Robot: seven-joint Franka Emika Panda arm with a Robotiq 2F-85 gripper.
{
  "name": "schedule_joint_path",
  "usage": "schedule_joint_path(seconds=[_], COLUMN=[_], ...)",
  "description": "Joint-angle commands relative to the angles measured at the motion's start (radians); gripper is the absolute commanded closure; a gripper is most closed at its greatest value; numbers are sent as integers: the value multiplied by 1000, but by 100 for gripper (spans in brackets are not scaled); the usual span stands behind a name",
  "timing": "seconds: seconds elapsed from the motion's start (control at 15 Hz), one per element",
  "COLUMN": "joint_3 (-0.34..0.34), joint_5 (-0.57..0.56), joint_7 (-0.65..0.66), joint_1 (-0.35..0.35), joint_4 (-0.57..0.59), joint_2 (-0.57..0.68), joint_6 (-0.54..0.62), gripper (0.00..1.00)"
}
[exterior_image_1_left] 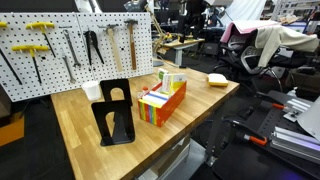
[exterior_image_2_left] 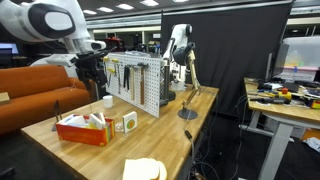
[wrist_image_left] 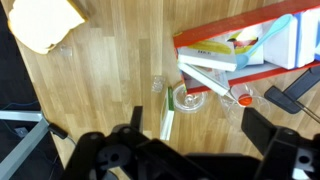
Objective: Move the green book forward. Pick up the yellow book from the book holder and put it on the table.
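The book holder is a long orange box with a striped end, standing mid-table with small books in it; it also shows in an exterior view and the wrist view. A yellowish book shows inside it. The green book stands on edge on the table beside the box, and shows in an exterior view. My gripper is open and empty, well above the table near the box and the green book, and shows high up in an exterior view.
A pale yellow flat object lies near the table's end. A black metal bookend stands by the box. Clear glass pieces sit beside the green book. A tool pegboard lines the table's back.
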Motion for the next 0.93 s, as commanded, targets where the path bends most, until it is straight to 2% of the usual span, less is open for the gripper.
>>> schedule_joint_path(seconds=[0.0,0.07,0.2,0.53,0.87], joint_3=[0,-15,-20,-18,-23], joint_5=[-128,-70,-78,-79,-185], joint_7=[61,27,35,35,176], joint_1=[-5,15,18,17,13], joint_4=[162,92,123,103,165], joint_2=[202,122,175,135,223], joint_6=[24,16,20,18,70], gripper=[0,0,0,0,0])
